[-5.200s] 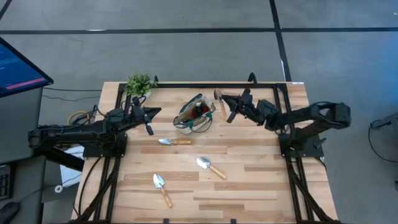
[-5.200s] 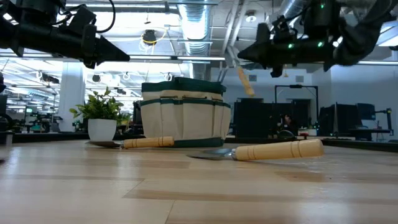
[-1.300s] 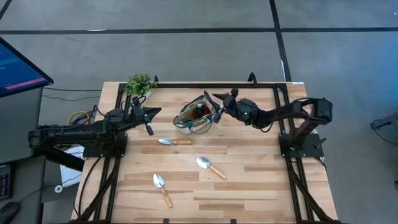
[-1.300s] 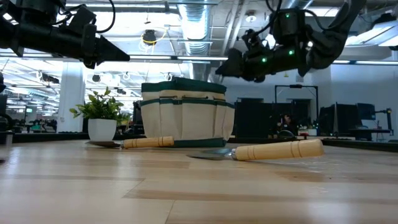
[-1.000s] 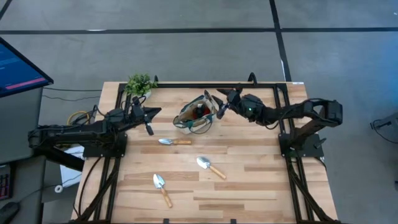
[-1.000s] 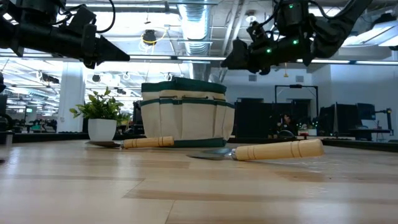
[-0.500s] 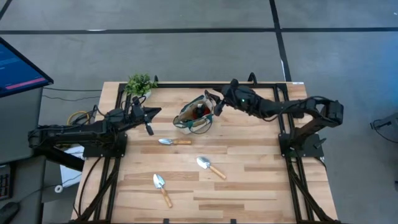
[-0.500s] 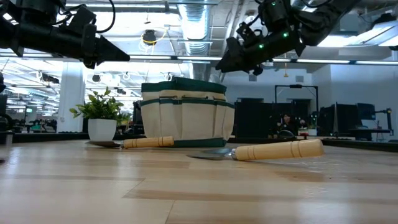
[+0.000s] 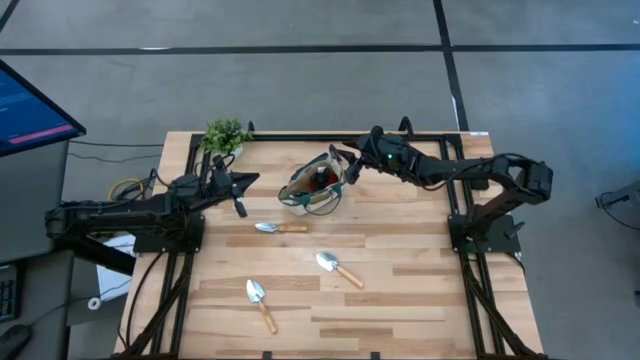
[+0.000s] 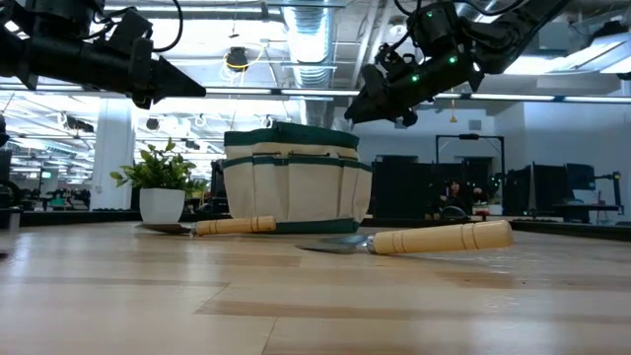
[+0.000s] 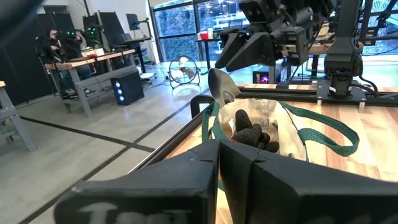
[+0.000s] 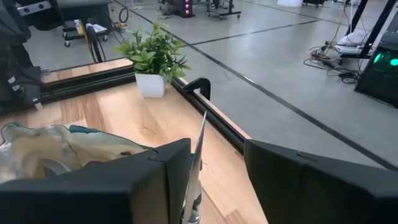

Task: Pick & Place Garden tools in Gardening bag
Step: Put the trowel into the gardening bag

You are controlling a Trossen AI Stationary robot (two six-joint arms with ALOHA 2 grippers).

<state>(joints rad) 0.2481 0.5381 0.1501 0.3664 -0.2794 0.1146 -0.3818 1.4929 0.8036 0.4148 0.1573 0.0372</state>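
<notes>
The beige gardening bag [image 9: 312,186] with green trim stands on the table's far middle. Dark gloves and a red item lie inside it. A trowel stands in the bag with its silver blade [image 11: 221,85] pointing up. My right gripper [image 9: 349,172] hangs open over the bag's right rim, tipped nose down. In the right wrist view the blade's thin edge [image 12: 199,149] shows between its fingers. My left gripper [image 9: 240,196] is shut and holds nothing, in the air left of the bag. Three trowels [image 9: 278,227] [image 9: 338,267] [image 9: 260,303] lie flat on the wood. My right gripper stands with its fingers on either side of the upright trowel blade [image 12: 198,163], coming from the table's right and slanting down. The blade runs close along one finger [image 12: 174,168]. Whether they touch, I cannot tell. The trowel stands in the bag.
A small potted plant [image 9: 225,133] stands at the far left corner. A black rail [image 9: 330,137] runs along the far edge behind the bag. In the low view a trowel handle [image 10: 439,237] lies in front of the bag [image 10: 294,182].
My right gripper's wrist has gone up and toward the table's far edge, and the gripper has tipped nose down over the bag's right rim. The trowel has gone from my right gripper's hold beside the bag into the bag.
</notes>
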